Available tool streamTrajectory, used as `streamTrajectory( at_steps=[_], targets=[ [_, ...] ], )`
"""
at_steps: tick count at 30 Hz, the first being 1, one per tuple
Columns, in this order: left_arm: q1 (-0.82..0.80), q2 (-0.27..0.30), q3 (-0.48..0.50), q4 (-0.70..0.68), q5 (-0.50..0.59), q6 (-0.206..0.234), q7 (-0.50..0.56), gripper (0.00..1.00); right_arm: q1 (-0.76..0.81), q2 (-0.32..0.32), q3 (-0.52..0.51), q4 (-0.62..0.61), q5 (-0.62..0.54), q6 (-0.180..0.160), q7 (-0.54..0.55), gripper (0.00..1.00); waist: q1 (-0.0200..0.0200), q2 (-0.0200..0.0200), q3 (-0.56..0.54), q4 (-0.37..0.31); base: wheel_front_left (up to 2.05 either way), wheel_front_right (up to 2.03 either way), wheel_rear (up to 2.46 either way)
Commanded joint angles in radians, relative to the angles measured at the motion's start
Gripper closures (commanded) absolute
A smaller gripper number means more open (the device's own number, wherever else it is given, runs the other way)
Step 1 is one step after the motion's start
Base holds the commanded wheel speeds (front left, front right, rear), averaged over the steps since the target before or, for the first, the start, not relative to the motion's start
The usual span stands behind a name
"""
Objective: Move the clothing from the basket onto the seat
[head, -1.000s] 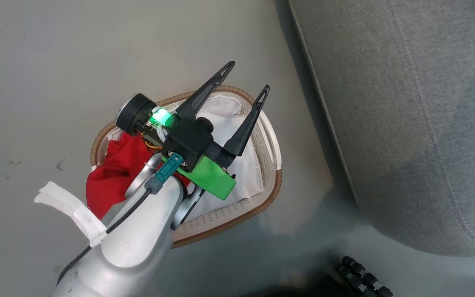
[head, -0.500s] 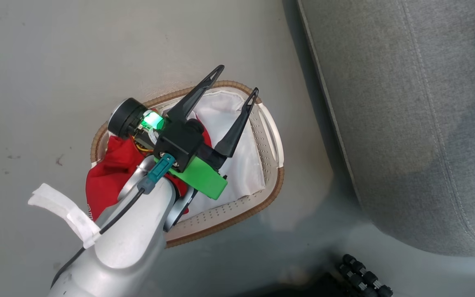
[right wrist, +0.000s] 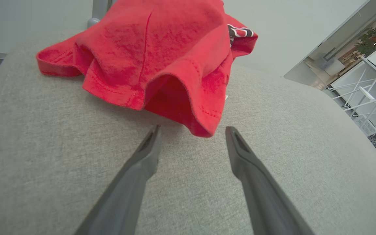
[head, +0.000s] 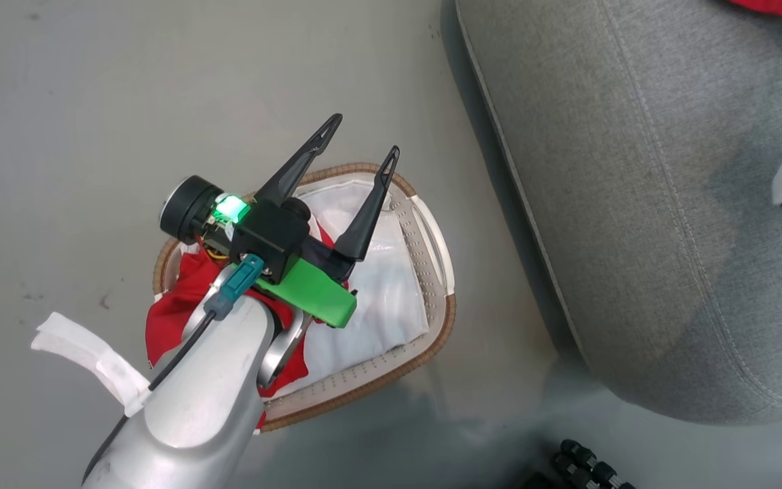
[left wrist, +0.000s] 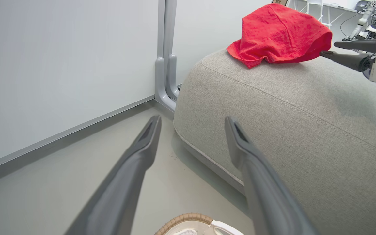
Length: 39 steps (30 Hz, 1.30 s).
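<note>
Inside, the basket [head: 450,314] holds red clothing [head: 168,319] over its white liner [head: 384,299]

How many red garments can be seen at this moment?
2. One garment lies on the seat, at the tips of the open right hand. The other garment is in the basket, partly under the left forearm, which may hide more.

Basket [head: 432,265] stands on the floor [head: 92,102], just beside the sofa's [head: 635,204] left edge. One garment [head: 174,319] lies in the basket's left end; a second garment [right wrist: 162,55] lies on the sofa.
</note>
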Motion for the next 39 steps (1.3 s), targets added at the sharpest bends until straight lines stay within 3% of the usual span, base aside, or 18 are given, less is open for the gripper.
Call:
streamTrajectory(
  at_steps=[1,15,30,39],
  targets=[
    [0.020,-0.003,0.011,0.000,-0.007,0.001,-0.001,0.00,0.035,0.006,0.012,-0.015,0.018,-0.001,-0.005,0.00,0.0000,0.0021,-0.042,0.000,0.00,0.00,0.00],
    [0.168,-0.045,0.121,0.008,-0.023,0.000,-0.001,0.00,0.135,-0.006,0.127,-0.143,0.110,-0.001,-0.004,0.00,0.0000,0.0021,-0.262,0.067,0.00,0.00,0.00],
    [0.397,-0.075,0.400,-0.012,-0.006,0.019,-0.001,0.00,0.253,0.130,0.292,-0.201,0.199,-0.001,-0.004,0.00,0.0000,0.0021,-0.461,0.168,0.00,0.00,0.00],
    [0.512,-0.096,0.493,-0.001,0.013,0.006,0.000,0.00,0.408,0.173,0.336,-0.242,0.263,-0.001,-0.004,0.00,0.0000,0.0021,-0.541,0.196,0.00,0.00,0.00]
  ],
)
